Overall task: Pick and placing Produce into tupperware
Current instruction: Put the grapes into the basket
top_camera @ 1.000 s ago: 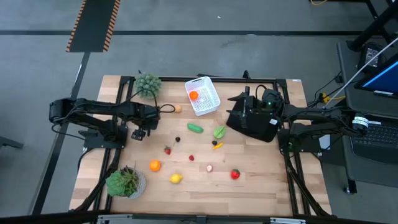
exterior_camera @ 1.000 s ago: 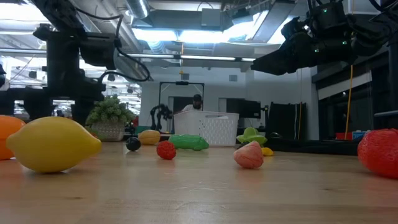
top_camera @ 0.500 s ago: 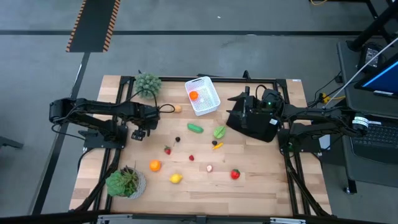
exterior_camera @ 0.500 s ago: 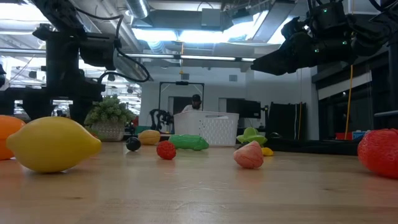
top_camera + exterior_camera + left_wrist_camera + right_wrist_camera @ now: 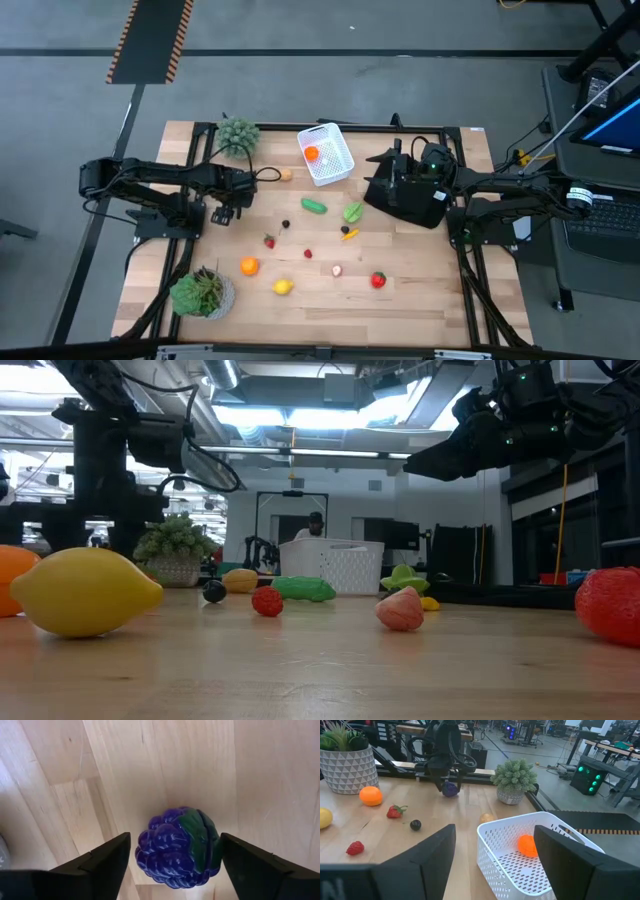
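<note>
While straddling purple berry [image 5: 179, 847] on tabletop [image 5: 165, 765], left tool [image 5: 172, 862] gapes, fingers flanking it untouching, poised to pinch; right tool [image 5: 495, 855] open, empty, facing tupperware [image 5: 520, 855].

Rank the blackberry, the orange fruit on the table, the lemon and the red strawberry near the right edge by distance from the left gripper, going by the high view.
Measured from the left gripper:
1. Blackberry, on the table between its jaws.
2. Orange fruit, toward the front of the table, near the front potted plant.
3. Lemon, front centre, just past the orange fruit.
4. Red strawberry, far across on the right arm's side.
</note>
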`<state>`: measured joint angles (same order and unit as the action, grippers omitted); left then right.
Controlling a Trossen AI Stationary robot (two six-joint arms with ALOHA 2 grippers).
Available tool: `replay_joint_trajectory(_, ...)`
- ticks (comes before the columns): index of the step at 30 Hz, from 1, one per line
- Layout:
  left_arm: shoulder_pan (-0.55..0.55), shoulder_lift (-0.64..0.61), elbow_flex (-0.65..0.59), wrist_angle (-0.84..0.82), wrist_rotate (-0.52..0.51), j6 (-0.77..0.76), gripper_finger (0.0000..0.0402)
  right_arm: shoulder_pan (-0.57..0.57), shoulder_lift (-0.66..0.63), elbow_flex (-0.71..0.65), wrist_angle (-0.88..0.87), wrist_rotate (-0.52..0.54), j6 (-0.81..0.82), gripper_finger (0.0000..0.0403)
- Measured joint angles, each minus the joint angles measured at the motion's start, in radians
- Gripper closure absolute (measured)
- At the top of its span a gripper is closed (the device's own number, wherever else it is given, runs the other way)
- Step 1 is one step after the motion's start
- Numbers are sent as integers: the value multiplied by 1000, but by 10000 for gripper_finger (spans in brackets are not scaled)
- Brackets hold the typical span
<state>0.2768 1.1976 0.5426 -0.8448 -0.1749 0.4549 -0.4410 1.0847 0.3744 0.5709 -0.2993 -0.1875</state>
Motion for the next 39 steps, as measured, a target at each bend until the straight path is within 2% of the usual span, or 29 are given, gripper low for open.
replay_joint_trajectory(13,0,-1,0,1,-3,0,189,0,0,0,0,0,0,132)
replay_joint_trajectory(21,-4,-1,1,20,-14,-5,190,0,0,0,0,0,0,132)
replay_joint_trajectory(29,-58,0,9,59,-32,-27,195,0,0,0,0,0,0,132)
replay_joint_trajectory(35,-93,0,25,184,9,-88,197,0,0,0,0,0,0,132)
replay_joint_trajectory(39,-104,-2,26,329,67,-200,197,0,0,0,0,0,-5,132)
